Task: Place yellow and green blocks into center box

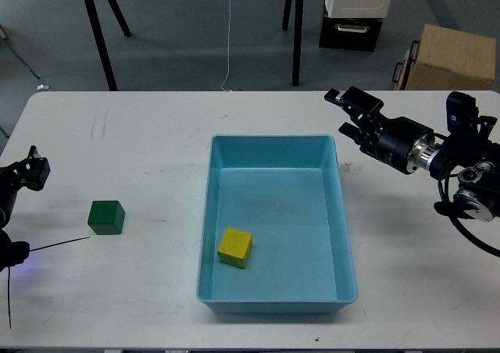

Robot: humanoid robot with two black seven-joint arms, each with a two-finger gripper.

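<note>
White table: yellow block in tray, green block out — left gripper next, jaws unclear; right gripper open, empty.

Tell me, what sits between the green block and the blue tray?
Nothing: in the head view, only bare white table separates the green block from the blue tray.

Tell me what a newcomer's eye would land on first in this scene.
First, the light-blue tray at the middle of the white table, with the yellow block inside near its front left. Next, the green block alone on the table to the tray's left. The right pincer hangs open beyond the tray's far right corner.
</note>
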